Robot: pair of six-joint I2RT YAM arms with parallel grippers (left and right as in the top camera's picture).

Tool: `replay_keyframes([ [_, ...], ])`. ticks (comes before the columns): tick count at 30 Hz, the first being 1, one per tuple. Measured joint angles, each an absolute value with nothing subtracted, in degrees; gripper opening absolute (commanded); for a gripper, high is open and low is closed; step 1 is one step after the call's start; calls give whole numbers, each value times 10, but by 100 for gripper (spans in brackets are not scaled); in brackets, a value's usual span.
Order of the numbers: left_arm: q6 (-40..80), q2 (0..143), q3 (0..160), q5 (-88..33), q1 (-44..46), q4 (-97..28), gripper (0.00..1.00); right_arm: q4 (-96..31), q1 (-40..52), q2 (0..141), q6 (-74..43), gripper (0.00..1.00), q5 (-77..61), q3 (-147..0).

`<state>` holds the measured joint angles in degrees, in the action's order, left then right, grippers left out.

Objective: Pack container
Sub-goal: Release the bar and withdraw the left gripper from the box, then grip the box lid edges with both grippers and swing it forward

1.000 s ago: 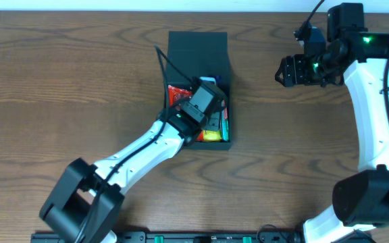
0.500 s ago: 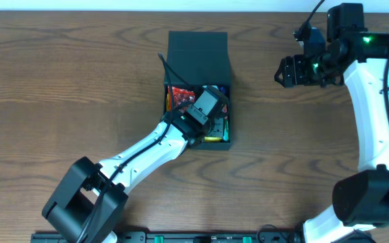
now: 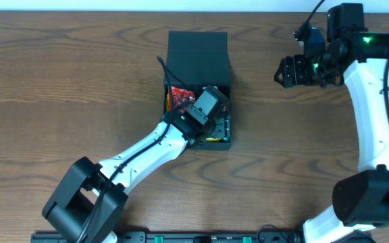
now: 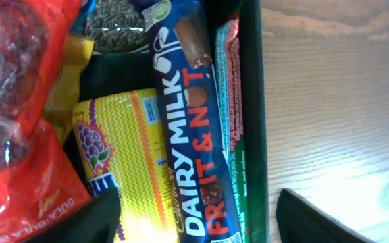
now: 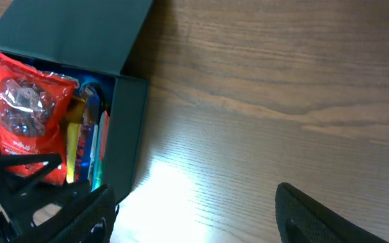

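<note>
The container point(image 3: 211, 144) is a dark box in the middle of the table, its flap lid point(image 3: 198, 55) standing open at the far side. Inside it lie a red packet point(image 4: 12, 101), a yellow packet point(image 4: 130, 162), a blue Dairy Milk bar point(image 4: 191, 121) and a green packet point(image 4: 234, 135) against the wall point(image 4: 252, 101). My left gripper point(image 4: 198, 226) hangs open just over the bar, its fingers wide apart and off it. My right gripper point(image 3: 283, 71) stays open and empty over bare table to the container's right, and its wrist view shows the container point(image 5: 123, 155).
Brown wooden table point(image 3: 66, 81) all round the container. The left arm point(image 3: 140, 152) reaches in from the front left. The right arm point(image 3: 373, 101) stands along the right edge.
My left gripper has opened and let go of the blue Dairy Milk bar, which now lies in the container. The right arm has not moved.
</note>
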<state>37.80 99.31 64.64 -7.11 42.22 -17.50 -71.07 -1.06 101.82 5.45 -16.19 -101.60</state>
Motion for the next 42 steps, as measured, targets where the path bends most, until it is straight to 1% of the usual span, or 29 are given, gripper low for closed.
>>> replay_keyframes([
  [1, 377, 993, 646, -72, 422, -173, 94, -710, -11, 1018, 55, 75, -162, -1016],
  [2, 376, 993, 646, -72, 422, -170, 95, -711, -11, 1018, 55, 75, -162, -1016],
  [6, 374, 993, 646, -71, 421, -146, 93, -711, -11, 1018, 55, 75, -162, -1016],
  [7, 373, 992, 646, -71, 420, -138, 92, -711, -11, 1018, 55, 75, -162, -1016],
  [8, 370, 990, 646, -70, 418, -130, 88, -711, -11, 1018, 55, 74, -162, -1016],
  [9, 364, 985, 646, -64, 414, -122, 79, -710, -11, 1018, 55, 71, -162, -1016],
  [10, 360, 978, 646, -56, 410, -115, 64, -710, -11, 1018, 55, 67, -163, -1016],
  [11, 347, 967, 646, -44, 404, -109, 39, -707, -11, 1018, 52, 61, -163, -1016],
  [12, 342, 957, 646, -32, 399, -106, 12, -706, -11, 1018, 53, 59, -163, -1016],
  [13, 328, 943, 646, -17, 392, -104, 6, -702, -11, 1018, 53, 57, -164, -1016],
  [14, 318, 931, 646, -5, 387, -103, 6, -699, -11, 1018, 51, 50, -163, -1016],
  [15, 300, 916, 646, 12, 379, -102, 6, -696, -11, 1018, 50, 39, -163, -1016],
  [16, 280, 903, 646, 30, 372, -100, 6, -695, -11, 1018, 46, 19, -164, -1016],
  [17, 256, 889, 646, 49, 364, -96, 6, -693, -11, 1018, 42, 7, -164, -1016],
  [18, 236, 880, 646, 65, 357, -88, 6, -691, -11, 1018, 37, 1, -166, -1016],
  [23, 149, 870, 646, 109, 311, -48, 6, -645, -10, 1018, -8, 1, -166, -1016],
  [25, 130, 878, 646, 95, 265, -46, 6, -617, -6, 1018, -24, 1, -165, -1016],
  [30, 121, 938, 646, -26, 132, 16, 6, -557, 18, 1061, -56, 1, -202, -1016],
  [33, 139, 1007, 654, -106, 55, 40, 5, -505, 31, 1146, -101, 1, -266, -1016],
  [37, 151, 1122, 740, -182, 16, 4, 5, -469, 37, 1232, -159, 2, -322, -1016],
  [42, 172, 1235, 877, -223, 18, -91, 5, -469, 37, 1282, -206, 1, -350, -1015],
])
